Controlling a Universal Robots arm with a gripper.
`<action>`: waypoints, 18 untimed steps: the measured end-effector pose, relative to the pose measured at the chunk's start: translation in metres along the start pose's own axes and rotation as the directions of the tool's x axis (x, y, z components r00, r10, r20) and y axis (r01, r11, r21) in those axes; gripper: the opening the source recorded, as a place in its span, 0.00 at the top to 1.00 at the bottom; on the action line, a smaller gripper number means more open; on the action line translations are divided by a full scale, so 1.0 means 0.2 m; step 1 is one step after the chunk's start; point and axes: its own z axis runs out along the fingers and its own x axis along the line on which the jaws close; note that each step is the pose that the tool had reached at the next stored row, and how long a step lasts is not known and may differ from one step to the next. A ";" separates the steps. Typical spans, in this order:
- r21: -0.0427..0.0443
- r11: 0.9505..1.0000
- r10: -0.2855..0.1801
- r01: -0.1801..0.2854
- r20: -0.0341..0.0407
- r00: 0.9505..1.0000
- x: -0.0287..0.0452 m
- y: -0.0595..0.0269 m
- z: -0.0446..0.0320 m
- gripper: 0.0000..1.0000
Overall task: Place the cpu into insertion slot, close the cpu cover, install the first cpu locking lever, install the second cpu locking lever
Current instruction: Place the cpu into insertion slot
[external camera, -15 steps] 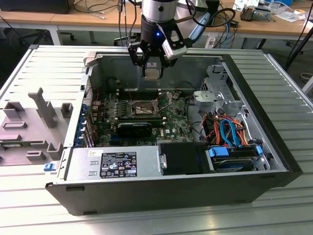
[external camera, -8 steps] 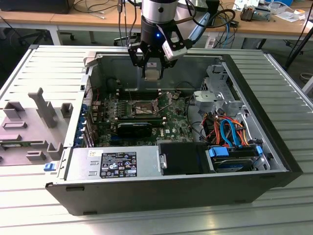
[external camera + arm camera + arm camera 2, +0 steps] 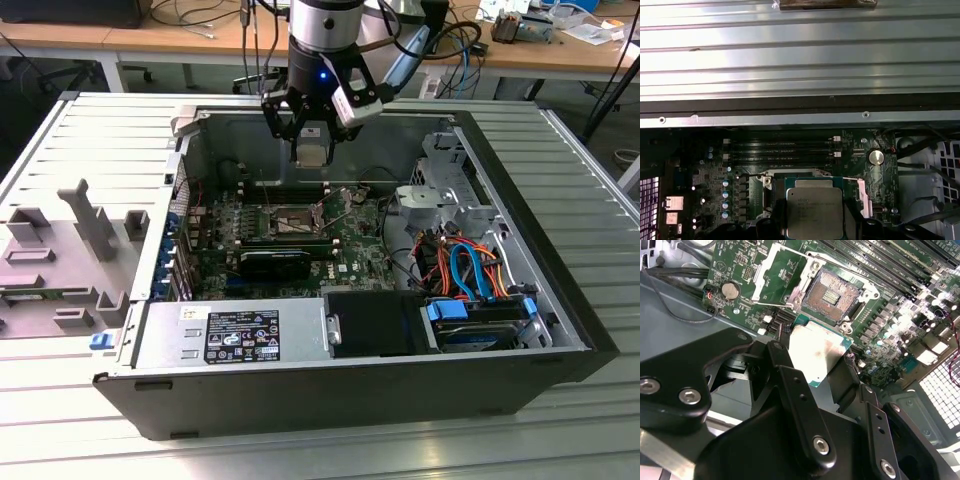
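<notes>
We see the claw (image 3: 815,357) gripping the cpu (image 3: 821,346) clear of the open insertion slot (image 3: 832,295); a tilted or offset descent could bend socket contacts.

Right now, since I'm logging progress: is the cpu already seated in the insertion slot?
No, in the second wrist view the tool holds the cpu apart from the bare insertion slot.

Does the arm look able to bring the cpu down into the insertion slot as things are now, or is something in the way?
Probably yes. The jaws hold the cpu above the board, the cpu cover is swung open beside the insertion slot, and nothing lies in the slot.
</notes>
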 end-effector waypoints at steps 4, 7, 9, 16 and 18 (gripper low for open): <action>0.000 1.000 0.000 0.000 0.000 1.000 0.000 -0.005 0.003 0.45; 0.000 1.000 0.000 0.000 0.000 1.000 0.000 -0.008 0.004 0.45; 0.000 1.000 0.000 0.000 0.000 1.000 0.000 -0.009 0.005 0.45; 0.000 1.000 0.000 0.000 0.000 1.000 0.000 -0.013 0.012 0.45; 0.000 1.000 0.000 0.000 0.000 1.000 -0.001 -0.014 0.013 0.45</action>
